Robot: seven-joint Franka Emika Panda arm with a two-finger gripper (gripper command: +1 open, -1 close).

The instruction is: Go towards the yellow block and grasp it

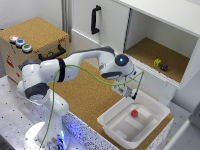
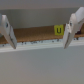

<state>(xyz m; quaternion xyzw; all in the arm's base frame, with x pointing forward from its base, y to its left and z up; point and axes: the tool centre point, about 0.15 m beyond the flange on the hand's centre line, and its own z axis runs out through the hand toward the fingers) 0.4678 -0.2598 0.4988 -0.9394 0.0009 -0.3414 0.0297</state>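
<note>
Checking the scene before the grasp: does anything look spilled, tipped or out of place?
Nothing stands out. The yellow block sits beside a dark purple cube in the open cabinet, and a red cube lies inside the white bin.

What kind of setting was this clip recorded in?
Most likely a robotics lab bench, staged for tests. A Franka arm stands on a perforated metal table, beside a cork-lined white cabinet, a box with coloured buttons and a white tray.

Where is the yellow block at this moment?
In the exterior view, the yellow block sits on the cork floor of the open cabinet at right, just left of a dark purple cube.
</note>
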